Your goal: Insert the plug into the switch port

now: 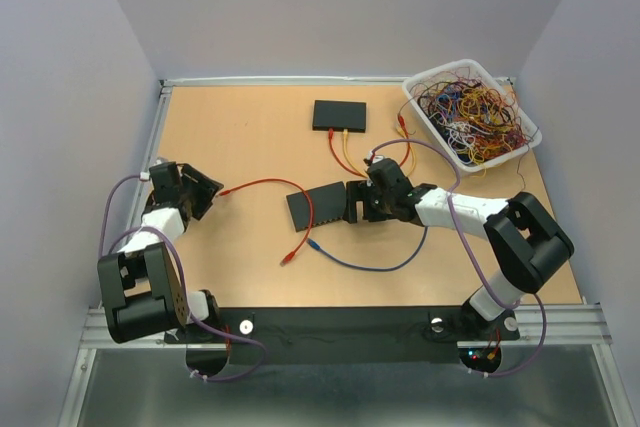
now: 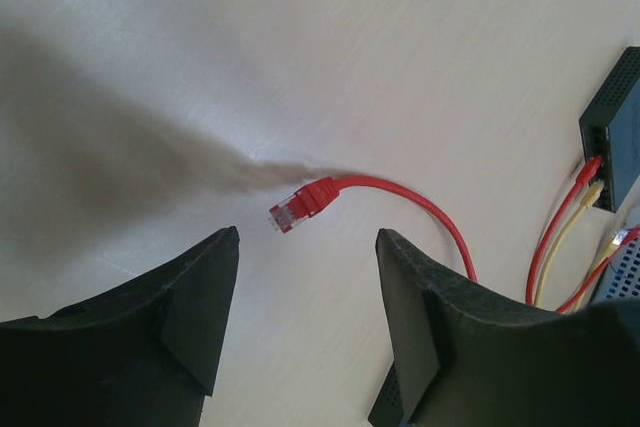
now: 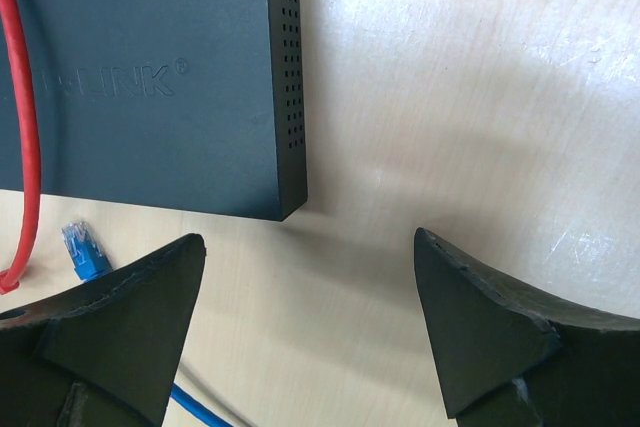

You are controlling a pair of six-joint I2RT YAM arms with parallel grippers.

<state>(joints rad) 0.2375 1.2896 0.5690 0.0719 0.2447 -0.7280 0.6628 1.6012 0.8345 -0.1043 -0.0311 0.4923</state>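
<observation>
Left hand open, empty, near red plug; right hand wide, apparently empty, beside switch.

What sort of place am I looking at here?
Probably a robotics lab's test cell: robot arms bolted to a walled-in wooden table, a network switch, and a bin of tangled cables.

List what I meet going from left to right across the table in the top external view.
left gripper → red plug → near switch → right gripper → white bin of cables. The far switch overlaps the near one sideways, so I leave it out.
</observation>
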